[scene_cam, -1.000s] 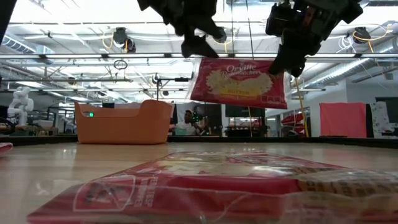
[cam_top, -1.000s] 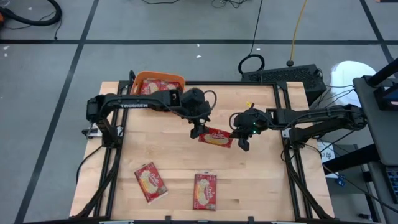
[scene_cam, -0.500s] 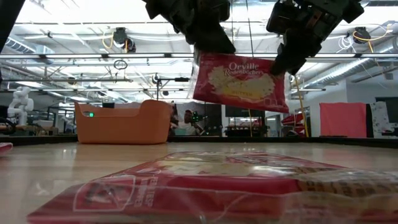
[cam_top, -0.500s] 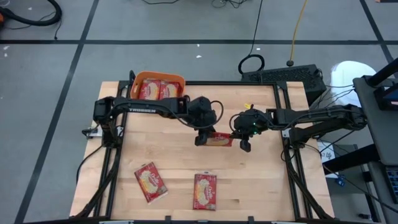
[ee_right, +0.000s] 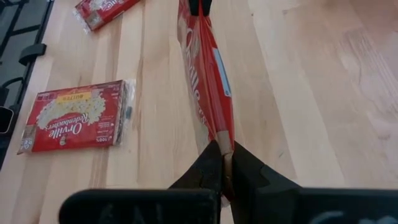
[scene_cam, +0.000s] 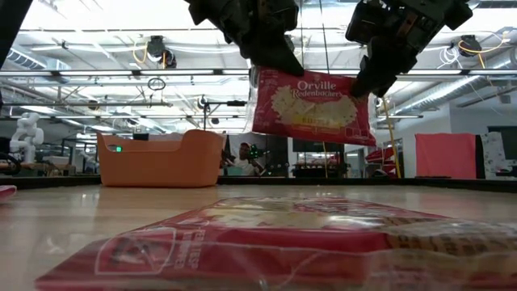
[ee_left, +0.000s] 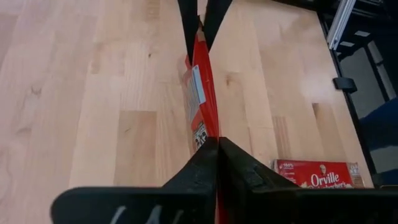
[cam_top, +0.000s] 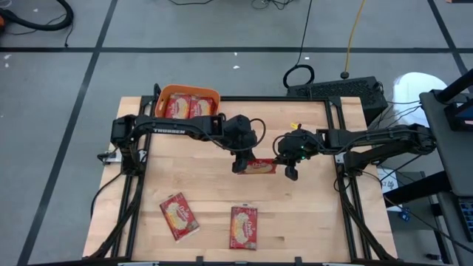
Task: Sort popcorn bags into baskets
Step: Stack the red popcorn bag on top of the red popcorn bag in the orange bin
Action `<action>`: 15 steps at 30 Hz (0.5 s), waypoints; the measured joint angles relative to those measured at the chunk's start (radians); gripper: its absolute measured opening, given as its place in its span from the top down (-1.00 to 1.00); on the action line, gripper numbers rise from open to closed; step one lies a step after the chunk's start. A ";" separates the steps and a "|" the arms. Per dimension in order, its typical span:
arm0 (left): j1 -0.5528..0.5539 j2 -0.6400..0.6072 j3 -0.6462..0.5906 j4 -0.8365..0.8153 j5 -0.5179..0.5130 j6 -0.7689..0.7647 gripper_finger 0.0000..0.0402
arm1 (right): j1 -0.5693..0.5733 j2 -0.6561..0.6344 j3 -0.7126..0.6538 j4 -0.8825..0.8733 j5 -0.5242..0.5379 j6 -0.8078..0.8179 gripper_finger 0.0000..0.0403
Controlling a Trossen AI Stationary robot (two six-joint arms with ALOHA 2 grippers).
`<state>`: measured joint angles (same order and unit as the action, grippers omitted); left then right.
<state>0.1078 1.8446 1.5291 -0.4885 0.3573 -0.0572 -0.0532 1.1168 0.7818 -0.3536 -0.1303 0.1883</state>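
Both jaws pinching one popcorn bag (scene_cam: 311, 105) in mid-air.
The left gripper (cam_top: 239, 164) clamps one top corner and the right gripper (cam_top: 283, 161) the opposite end, the bag hanging stretched between them above the table (cam_top: 310, 214); the orange basket (cam_top: 164, 94) sits beyond the left gripper.
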 joint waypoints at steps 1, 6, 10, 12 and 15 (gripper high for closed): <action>0.000 0.000 0.000 0.000 0.000 0.000 0.94 | 0.000 0.000 0.000 0.000 0.001 0.000 1.00; 0.000 0.000 0.000 -0.002 0.004 -0.025 0.96 | 0.000 0.000 0.000 0.001 0.002 0.003 0.97; -0.007 0.000 0.000 -0.005 -0.015 -0.065 0.69 | 0.000 0.000 0.000 0.001 0.004 0.008 0.99; -0.013 0.000 0.000 -0.016 -0.053 -0.086 0.51 | 0.000 0.000 0.000 -0.001 0.006 0.009 0.99; -0.019 0.000 0.000 -0.033 -0.072 -0.088 0.24 | 0.000 0.000 0.000 0.000 0.008 0.010 0.99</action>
<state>0.0887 1.8446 1.5291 -0.5211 0.2851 -0.1452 -0.0536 1.1168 0.7818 -0.3539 -0.1226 0.1978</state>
